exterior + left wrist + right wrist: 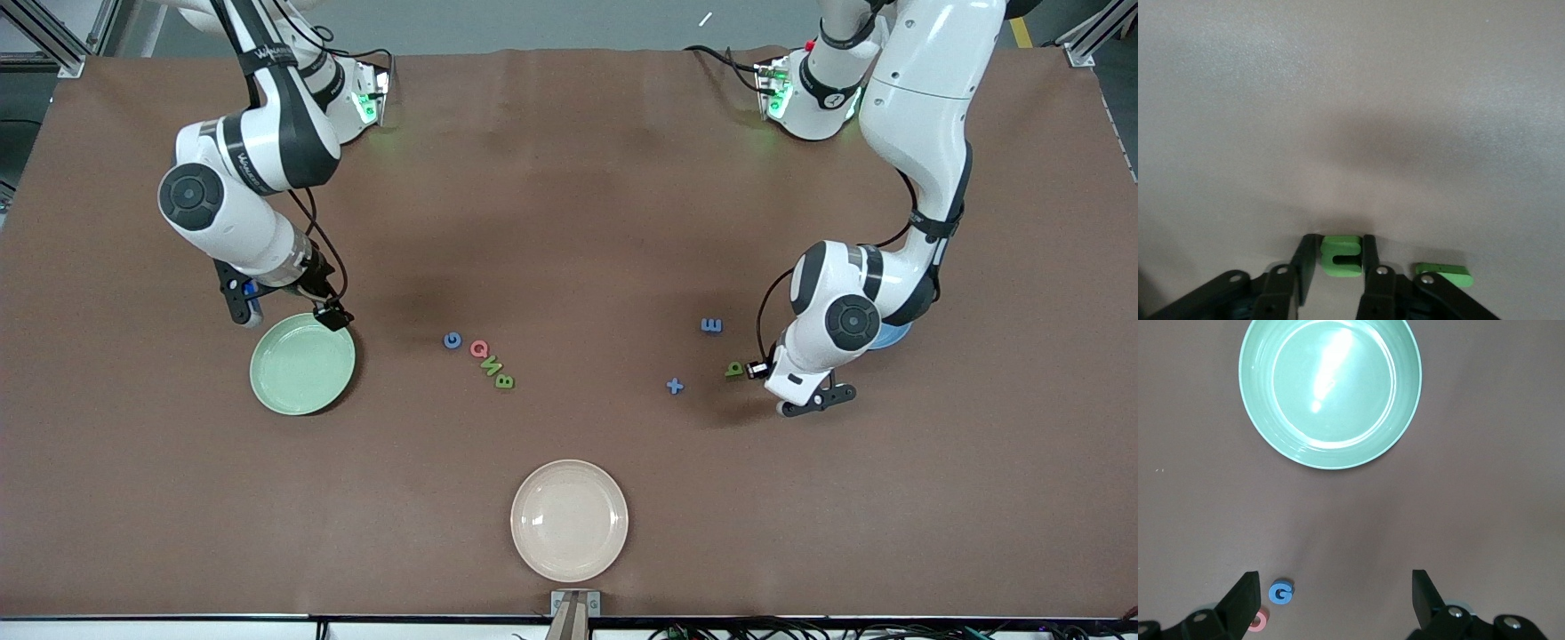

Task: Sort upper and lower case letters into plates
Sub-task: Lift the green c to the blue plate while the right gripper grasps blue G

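Both sets of jaws tell different stories: the left gripper [1336,257] is clamped on a small green letter [1340,256], pinched between its two fingers, while the right gripper [1335,597] hangs with its fingers spread wide and nothing between them.

Biggest on the brown table [569,178] is the cream plate [569,520], close to the front camera at mid-table. The pale green plate [302,364] sits toward the right arm's end, with the right gripper up above its farther rim. Only a sliver of the blue plate [892,335] shows under the left arm's elbow, toward the left arm's end.

Then the small pieces. A row runs across the middle: a blue G [452,340], a pink Q [479,348], a green letter I can't read [491,365] and a green B [504,381], each a little nearer the front camera than the last. Toward the left arm lie a blue E [711,325], a blue plus-shaped piece [675,386] and a green b [734,369], the last just beside the left gripper, which is low over the table there.
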You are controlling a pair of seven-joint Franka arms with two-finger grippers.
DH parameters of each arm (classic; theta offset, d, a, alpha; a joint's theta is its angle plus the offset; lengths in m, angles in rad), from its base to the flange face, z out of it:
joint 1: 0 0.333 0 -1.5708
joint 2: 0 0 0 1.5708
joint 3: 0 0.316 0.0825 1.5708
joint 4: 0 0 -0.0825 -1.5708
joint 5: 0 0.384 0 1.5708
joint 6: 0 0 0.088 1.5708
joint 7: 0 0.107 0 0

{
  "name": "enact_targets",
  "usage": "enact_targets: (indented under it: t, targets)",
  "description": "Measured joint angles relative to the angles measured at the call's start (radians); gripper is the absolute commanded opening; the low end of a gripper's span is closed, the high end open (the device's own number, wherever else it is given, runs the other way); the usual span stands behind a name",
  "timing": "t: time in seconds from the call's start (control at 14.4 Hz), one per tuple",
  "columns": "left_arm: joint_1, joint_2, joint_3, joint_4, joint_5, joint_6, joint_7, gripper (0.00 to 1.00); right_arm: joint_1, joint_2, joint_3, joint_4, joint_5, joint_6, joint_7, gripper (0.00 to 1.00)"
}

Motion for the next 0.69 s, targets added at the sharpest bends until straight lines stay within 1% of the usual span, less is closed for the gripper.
enact_targets:
  t: [0.21, 0.35, 0.49, 0.69]
  targets:
    - [0.000, -0.002, 0.000, 0.001, 0.000, 0.001, -0.017, 0.15, 0.012, 0.018, 0.000, -0.001, 0.001, 0.010, 0.032, 1.00]
    - [0.004, -0.020, 0.002, 0.009, 0.000, -0.007, -0.017, 0.15, 0.034, 0.053, 0.000, 0.007, 0.001, 0.034, 0.073, 1.00]
    - [0.013, -0.077, 0.005, 0.022, 0.000, -0.098, -0.007, 0.15, 0.062, 0.108, 0.001, 0.028, 0.000, 0.051, 0.114, 1.00]
    - [0.050, -0.199, 0.009, 0.025, 0.002, -0.273, 0.086, 0.15, 0.085, 0.181, 0.001, 0.061, 0.000, 0.094, 0.168, 1.00]
